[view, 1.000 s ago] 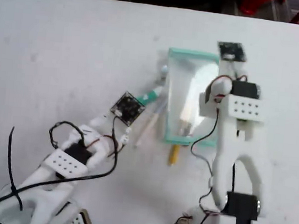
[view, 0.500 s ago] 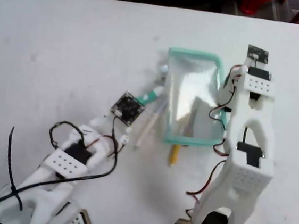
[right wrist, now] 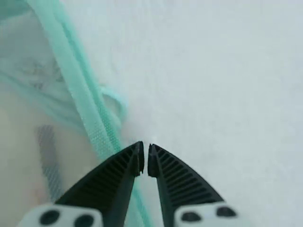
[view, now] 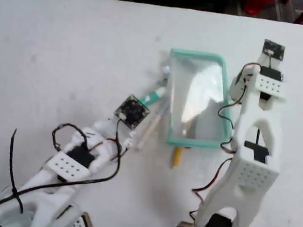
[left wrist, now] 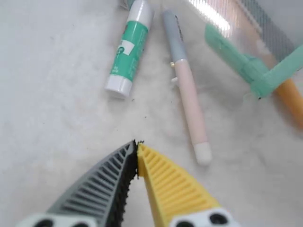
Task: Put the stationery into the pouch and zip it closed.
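Right wrist view: our shut, empty right claw point(right wrist: 145, 150) sits by the pouch point(right wrist: 90, 118), maybe to steady it; left wrist view: our shut left claw point(left wrist: 137, 144) faces the pen point(left wrist: 187, 90).

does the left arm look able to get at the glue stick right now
Probably yes: the left gripper is shut over bare table, nothing lies between it and the glue stick, and the pen lies apart beside it. It must open first.

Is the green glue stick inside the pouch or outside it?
Outside: the glue stick lies on the table next to the pink pen, beside the pouch.
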Tool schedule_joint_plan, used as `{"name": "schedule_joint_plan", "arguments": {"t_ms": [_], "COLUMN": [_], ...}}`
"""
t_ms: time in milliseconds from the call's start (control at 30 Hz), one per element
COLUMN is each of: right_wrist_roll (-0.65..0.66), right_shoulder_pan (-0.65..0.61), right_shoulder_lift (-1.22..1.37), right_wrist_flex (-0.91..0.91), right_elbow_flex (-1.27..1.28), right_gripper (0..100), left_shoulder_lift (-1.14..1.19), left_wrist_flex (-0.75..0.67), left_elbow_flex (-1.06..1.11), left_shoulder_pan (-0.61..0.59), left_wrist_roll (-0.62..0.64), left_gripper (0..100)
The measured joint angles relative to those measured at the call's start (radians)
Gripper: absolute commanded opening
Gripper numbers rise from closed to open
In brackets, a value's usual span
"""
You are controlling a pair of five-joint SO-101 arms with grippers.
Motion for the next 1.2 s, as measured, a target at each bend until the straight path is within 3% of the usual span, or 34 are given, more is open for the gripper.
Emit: {"name": "schedule_joint_plan", "arguments": {"t_ms": [267, 933, 1200], "right_wrist_roll": [0.103, 0.623, 0.654], "right_shoulder_pan": [-0.009, -0.298, -0.287], "right_shoulder_lift": [0.117, 0.120, -0.043], "right_wrist_flex": [0.012, 0.511, 0.526], "right_elbow_flex": [-0.055, -0.098, -0.192], "right_gripper": [1.8, 1.8, 1.8], "left_shoulder_lift": [0.000, 0.000, 0.000], "left_wrist_flex": [0.000, 0.000, 0.000], "left_elbow_flex": [0.000, 0.000, 0.000], "left_shoulder_pan": [0.000, -0.003, -0.002], "left_wrist_roll": [0.000, 0.005, 0.003], "left_gripper": [3, 3, 3]}}
